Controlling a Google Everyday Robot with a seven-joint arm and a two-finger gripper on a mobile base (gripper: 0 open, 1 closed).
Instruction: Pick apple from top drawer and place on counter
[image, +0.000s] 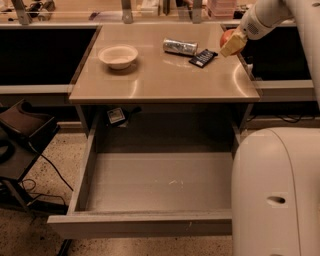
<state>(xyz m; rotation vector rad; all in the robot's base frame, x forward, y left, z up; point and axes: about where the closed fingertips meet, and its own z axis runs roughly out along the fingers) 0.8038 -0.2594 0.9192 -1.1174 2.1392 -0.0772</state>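
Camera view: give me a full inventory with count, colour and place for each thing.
apple: one, red, in the gripper at the counter's right edge
bowl: one, pale, left part of the counter
silver cylinder: one, lying on the counter towards the back
black packet: one, on the counter beside the silver cylinder
counter: one, tan, above the drawer
top drawer: one, grey, pulled open, floor bare
gripper: one, yellowish, shut on the apple
arm: one, white, upper right
base: one, white, lower right

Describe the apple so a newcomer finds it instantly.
Start at the tan counter above the open drawer. At its far right edge, the gripper holds the apple. It is the only round red thing, unlike the pale bowl.
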